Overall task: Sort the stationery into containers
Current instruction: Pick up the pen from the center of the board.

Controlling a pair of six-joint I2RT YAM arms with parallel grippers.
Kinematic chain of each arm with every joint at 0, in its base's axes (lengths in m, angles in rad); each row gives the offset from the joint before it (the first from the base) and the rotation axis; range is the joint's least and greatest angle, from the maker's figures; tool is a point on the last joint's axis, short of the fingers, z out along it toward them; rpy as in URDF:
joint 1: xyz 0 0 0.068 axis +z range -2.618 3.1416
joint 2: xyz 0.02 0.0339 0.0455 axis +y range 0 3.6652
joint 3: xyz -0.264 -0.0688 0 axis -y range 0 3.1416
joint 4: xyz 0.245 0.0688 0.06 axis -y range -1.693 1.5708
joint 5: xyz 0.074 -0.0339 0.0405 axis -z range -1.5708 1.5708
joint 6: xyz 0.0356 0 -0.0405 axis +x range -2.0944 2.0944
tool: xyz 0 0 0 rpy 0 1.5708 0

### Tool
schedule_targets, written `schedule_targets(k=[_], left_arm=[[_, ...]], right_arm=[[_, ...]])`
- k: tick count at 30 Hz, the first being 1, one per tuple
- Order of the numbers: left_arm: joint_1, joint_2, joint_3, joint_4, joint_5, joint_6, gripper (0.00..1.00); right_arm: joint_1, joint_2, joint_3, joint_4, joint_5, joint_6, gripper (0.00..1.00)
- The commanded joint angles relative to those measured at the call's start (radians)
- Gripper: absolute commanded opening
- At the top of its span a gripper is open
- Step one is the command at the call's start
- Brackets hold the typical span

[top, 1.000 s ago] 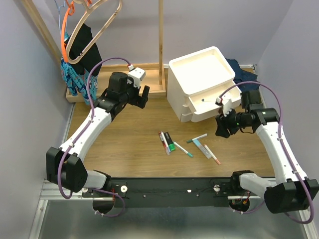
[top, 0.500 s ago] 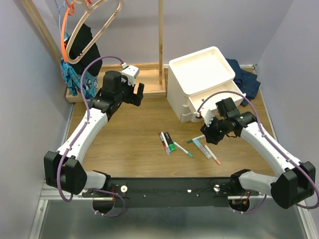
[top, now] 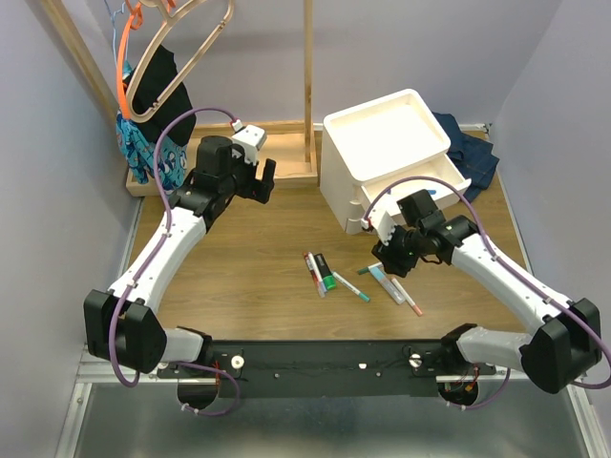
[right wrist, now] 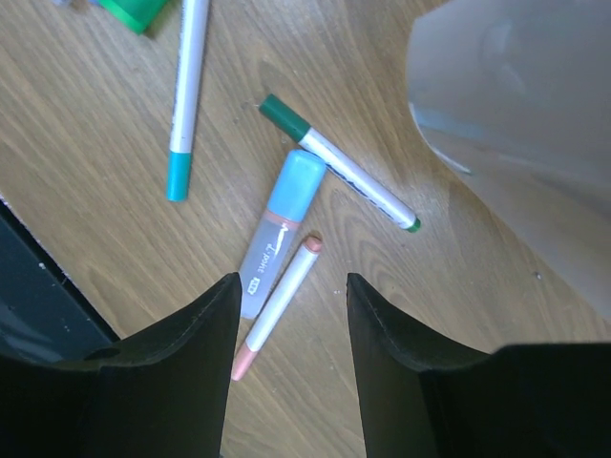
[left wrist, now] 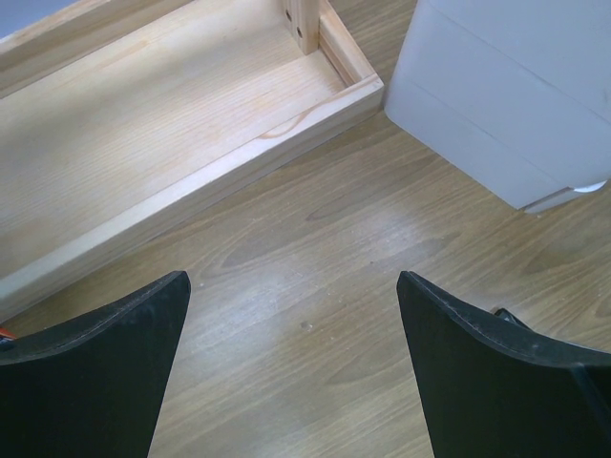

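Several pieces of stationery lie on the wood table: a thick black-and-green marker, a teal-capped marker, a green-capped marker, a pale blue tube and an orange-capped marker. My right gripper is open and empty, hovering over them. In the right wrist view its jaws straddle the orange-capped marker, with the tube just beside it. The white drawer unit has its top drawer pulled out. My left gripper is open and empty, left of the unit.
The flat wooden rack base with its upright post stands behind the left gripper. Hangers and clothes hang at the far left. Dark blue cloth lies behind the unit. A black rail runs along the near edge.
My right gripper has swung left and down from the open drawer to above the markers. The left gripper shifted slightly left, then stayed still.
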Motion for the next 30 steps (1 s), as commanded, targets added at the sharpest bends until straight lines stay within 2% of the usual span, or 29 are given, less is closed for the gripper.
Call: schedule_targets(k=[1, 9, 13, 21, 23, 25, 27, 28, 29, 30], left_arm=[[0.012, -0.035, -0.020, 0.011, 0.014, -0.006, 0.99], [0.021, -0.056, -0.050, 0.010, 0.019, -0.010, 0.99], [0.029, -0.067, -0.063, 0.008, 0.020, -0.010, 0.99], [0.044, -0.096, -0.088, 0.016, 0.031, -0.020, 0.99], [0.044, -0.099, -0.091, 0.016, 0.066, -0.015, 0.99], [0.018, -0.102, -0.092, 0.001, 0.176, 0.009, 0.99], [-0.050, -0.111, -0.099, -0.030, 0.267, 0.174, 0.99], [-0.150, -0.113, -0.099, -0.103, 0.294, 0.254, 0.99], [-0.204, -0.117, -0.096, -0.149, 0.390, 0.431, 0.99], [-0.245, -0.122, -0.093, -0.197, 0.432, 0.503, 0.99]], right_arm=[[0.010, -0.042, -0.048, -0.044, 0.096, 0.006, 0.56], [0.079, -0.014, -0.115, 0.014, 0.098, -0.025, 0.54], [0.105, -0.017, -0.116, -0.029, 0.115, -0.026, 0.52], [0.110, -0.147, -0.098, -0.127, 0.135, 0.035, 0.52], [0.110, -0.177, -0.081, -0.149, 0.138, 0.057, 0.51], [0.110, -0.210, -0.058, -0.173, 0.125, 0.069, 0.50], [0.108, -0.247, -0.050, -0.204, 0.112, 0.061, 0.51], [0.108, -0.272, -0.039, -0.234, 0.101, 0.052, 0.51], [0.108, -0.327, -0.033, -0.247, 0.075, 0.042, 0.51], [0.108, -0.363, -0.029, -0.253, 0.067, 0.029, 0.51]])
